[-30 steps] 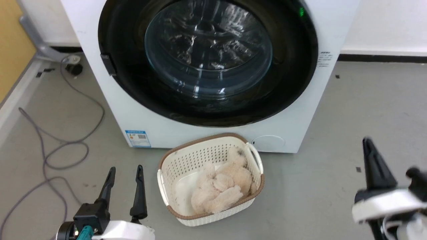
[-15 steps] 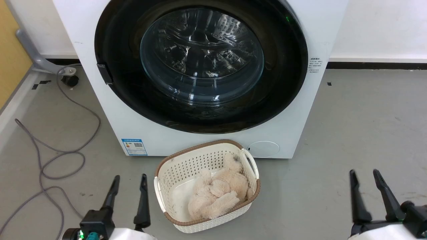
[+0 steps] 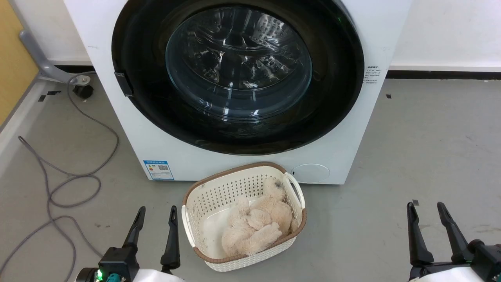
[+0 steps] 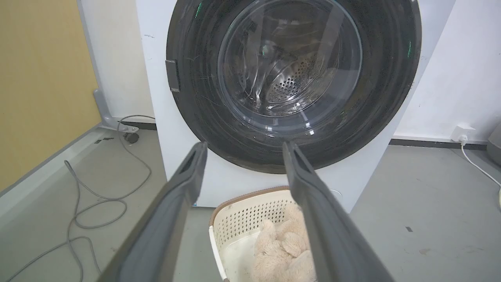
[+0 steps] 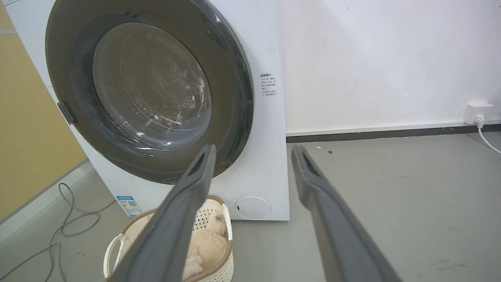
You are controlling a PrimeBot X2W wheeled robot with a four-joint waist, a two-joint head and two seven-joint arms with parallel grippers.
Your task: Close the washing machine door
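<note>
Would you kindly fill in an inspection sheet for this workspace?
Surface: grey floor, lightly scuffed.
Job's things: washing machine door flush against the white machine body, looks shut.
Clutter: laundry basket on the floor below the door, beige plush toy inside.
Grippers: left tool and right tool both open, empty, low and apart from the door.
Cables: grey cable looped on the floor at the left; a wall socket in use at the right.
Surroundings: white wall behind, yellow panel at the left.
</note>
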